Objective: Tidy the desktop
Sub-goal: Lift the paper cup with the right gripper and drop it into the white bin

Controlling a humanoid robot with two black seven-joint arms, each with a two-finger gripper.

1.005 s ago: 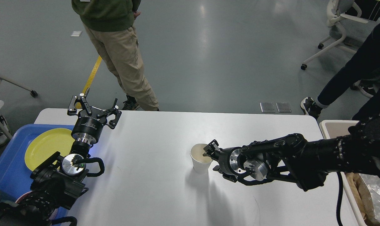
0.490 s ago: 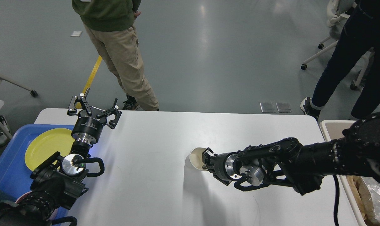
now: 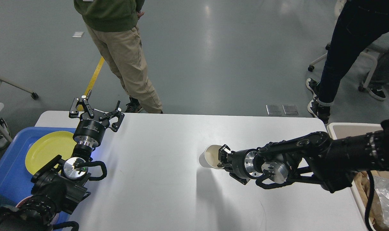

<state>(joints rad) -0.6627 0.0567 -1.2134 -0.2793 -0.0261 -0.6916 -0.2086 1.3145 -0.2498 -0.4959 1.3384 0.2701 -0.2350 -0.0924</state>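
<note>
Desk [image 3: 168, 192] nearly clear: right gripper [image 3: 222, 157] clamped on tilted cup [image 3: 209, 156]; carry level toward bin [image 3: 342, 130], right edge; left gripper [image 3: 96, 110] spread, idle.

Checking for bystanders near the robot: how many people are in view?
3, all only partly shown: one in a green top and khaki trousers beyond the white rectangular desktop's far edge; one in dark trousers at upper right; one in grey trousers at the right edge. Others may be outside the frame.
</note>
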